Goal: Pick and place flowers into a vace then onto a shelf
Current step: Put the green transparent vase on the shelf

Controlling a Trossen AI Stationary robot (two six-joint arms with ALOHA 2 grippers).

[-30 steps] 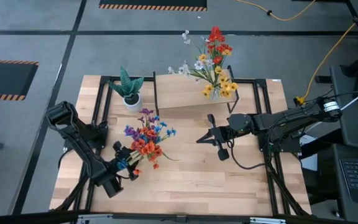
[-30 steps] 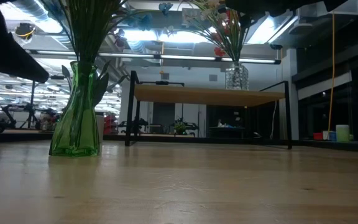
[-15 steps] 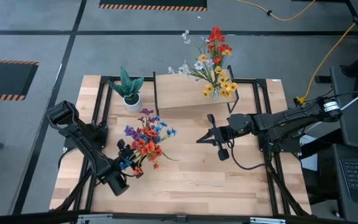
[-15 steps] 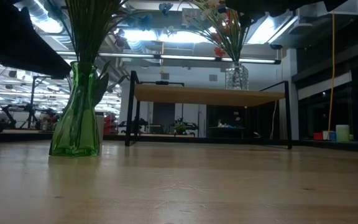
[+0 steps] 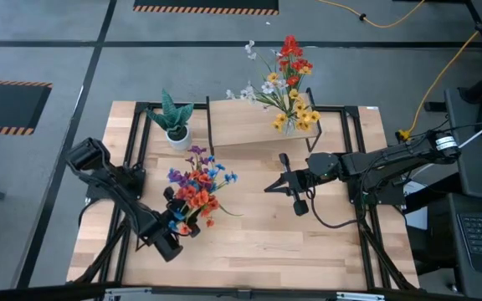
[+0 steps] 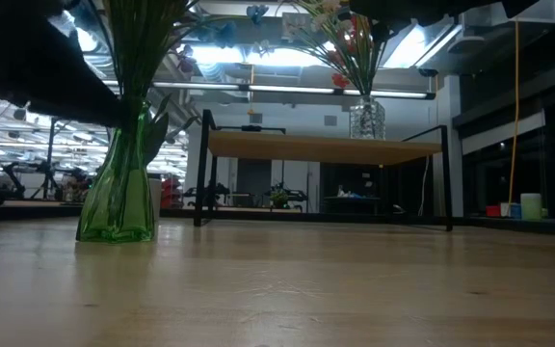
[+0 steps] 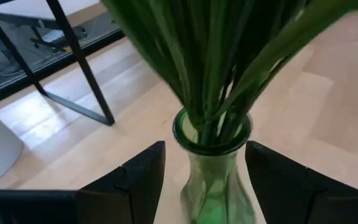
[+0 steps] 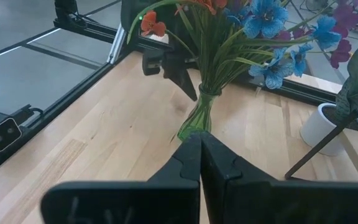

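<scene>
Green glass sits right in front of the left end effector [image 7: 205,180]: its two dark fingers [image 7: 143,174] are spread wide on either side of the vase neck, just below the rim and not touching it, holding nothing. That straddling pose reads as the approach to a grasp, low on the neck, where the stems will not be crushed. The green vase [image 6: 118,183] stands upright on the worktop [image 5: 258,238] and carries a full bunch of flowers [image 5: 195,180], purple, blue and orange-red, their stems fanning up out of the mouth, so for this vase the filling seems done and the lift onto the shelf is what remains.

Farther across the worktop the right end effector [image 5: 273,185] waits over the middle, its fingers pressed together and empty, pointed towards the green vase as if kept out of the left arm's way.

Beyond both, the shelf [image 6: 326,147] stands on thin black legs at the back of the worktop. A clear glass vase [image 6: 365,120] with red, yellow and white blossoms already stands at its right part, which leaves the board's left part bare; I judge that bare part is where the green vase should go. Just beside the shelf's left end a spiky plant in a white pot [image 5: 174,123] stands on the worktop, something the lifted bunch would have to clear
</scene>
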